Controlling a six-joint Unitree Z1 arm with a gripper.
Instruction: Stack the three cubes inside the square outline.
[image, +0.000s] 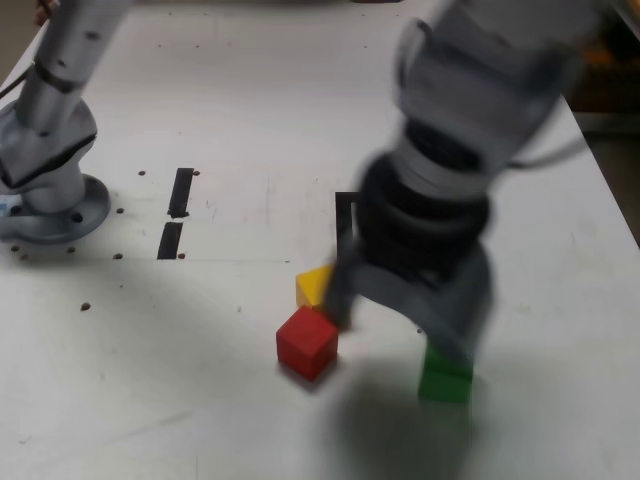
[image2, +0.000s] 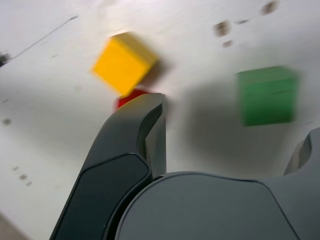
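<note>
The three cubes are lying loose on the white table, none stacked: the red cube and yellow cube are sitting close together, the green cube apart toward the exterior view's right. The square outline is showing only a corner behind the arm.

The gripper is hanging wide open and empty between the red-yellow pair and the green cube, so the first pick seems to be in hand. Next it needs centring over one cube, probably the green, then closing.

Two black bars are lying well clear; the blurred arm itself is hiding the outline.
</note>
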